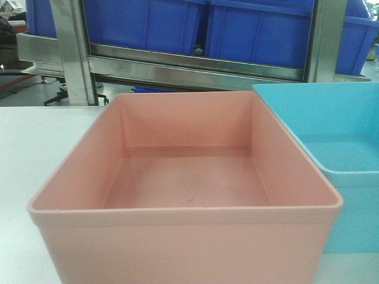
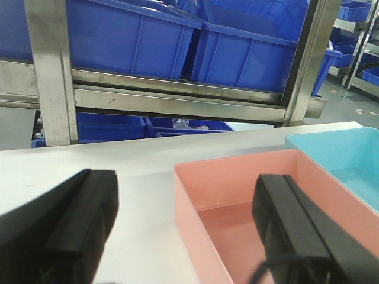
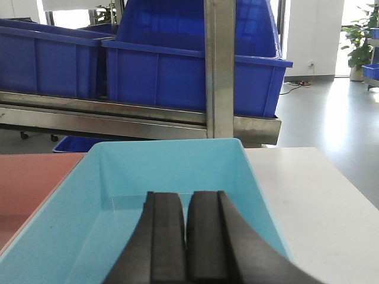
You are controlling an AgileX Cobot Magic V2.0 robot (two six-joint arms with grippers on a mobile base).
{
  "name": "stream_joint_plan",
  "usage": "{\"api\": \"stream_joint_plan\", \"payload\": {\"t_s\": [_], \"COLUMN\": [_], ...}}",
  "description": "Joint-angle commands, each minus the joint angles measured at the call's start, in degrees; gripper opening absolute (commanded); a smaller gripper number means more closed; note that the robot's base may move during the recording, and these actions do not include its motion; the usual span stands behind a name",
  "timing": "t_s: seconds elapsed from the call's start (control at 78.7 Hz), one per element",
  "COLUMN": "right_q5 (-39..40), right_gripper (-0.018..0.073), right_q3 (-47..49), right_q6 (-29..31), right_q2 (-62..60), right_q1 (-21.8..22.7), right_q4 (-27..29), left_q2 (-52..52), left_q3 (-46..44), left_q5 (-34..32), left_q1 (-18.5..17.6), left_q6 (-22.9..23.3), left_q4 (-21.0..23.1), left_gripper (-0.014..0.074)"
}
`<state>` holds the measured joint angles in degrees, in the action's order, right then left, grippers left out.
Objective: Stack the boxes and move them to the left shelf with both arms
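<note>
Left wrist view: left end effector (image 2: 183, 207) released, short of the pink box (image 2: 237, 177). Blue box (image 3: 172, 171) sits just beside it on the tabletop (image 2: 118, 160), unstacked. Right end effector (image 3: 186, 231) clenched, empty, above it. Stacking and transfer both outstanding.

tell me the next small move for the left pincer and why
Probably bring the left pincer to the pink bin, at its left wall: the jaws stand open but still short of that wall.
</note>
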<state>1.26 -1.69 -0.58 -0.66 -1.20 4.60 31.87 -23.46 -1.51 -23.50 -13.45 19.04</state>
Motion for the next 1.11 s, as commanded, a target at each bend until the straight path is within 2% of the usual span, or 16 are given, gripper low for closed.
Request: {"api": "stream_joint_plan", "payload": {"t_s": [0.0, 0.203, 0.343, 0.496, 0.763, 0.839, 0.966, 1.042, 1.093], "right_q5": [1.18, -9.44, -20.69, -23.53, -39.24, -40.87, -45.49, -49.58, -51.39], "right_gripper": [0.0052, 0.0052, 0.0052, 0.0052, 0.0062, 0.013, 0.0351, 0.0427, 0.0439], "right_q3": [2.43, 11.97, 19.54, 28.22, 43.51, 47.19, 53.29, 58.36, 62.02], "right_q6": [0.58, 0.58, 0.58, 0.58, 0.58, 0.58, 1.45, 3.68, 5.95], "right_q2": [-0.92, 7.09, 18.57, 30.93, 52.22, 58.1, 66.28, 71.37, 75.0], "right_q1": [-0.03, -0.03, -0.03, -0.03, -0.03, -0.03, 2.03, 4.11, 5.48], "right_q4": [-0.11, -0.11, -0.06, 0.49, 0.79, 0.79, 0.79, 0.79, 0.79], "left_q2": [0.09, 0.09, 0.09, 0.09, 0.09, 0.09, 0.09, 0.09, 0.09], "left_q3": [-1.58, -1.58, -1.58, -1.58, -1.58, -1.58, -1.58, -1.58, -1.58], "left_q5": [-4.03, -4.03, -4.03, -4.03, -4.03, -4.03, -4.03, -4.03, -4.03], "left_q1": [0.13, 0.13, 0.13, 0.13, 0.13, 0.13, 0.13, 0.13, 0.13], "left_q6": [-0.13, -0.13, -0.13, -0.13, -0.13, -0.13, -0.13, -0.13, -0.13], "left_q4": [0.51, 0.51, 0.51, 0.51, 0.51, 0.51, 0.51, 0.51, 0.51], "left_gripper": [0.0386, 0.0386, 0.0386, 0.0386, 0.0386, 0.0386, 0.0386, 0.0386, 0.0386]}}
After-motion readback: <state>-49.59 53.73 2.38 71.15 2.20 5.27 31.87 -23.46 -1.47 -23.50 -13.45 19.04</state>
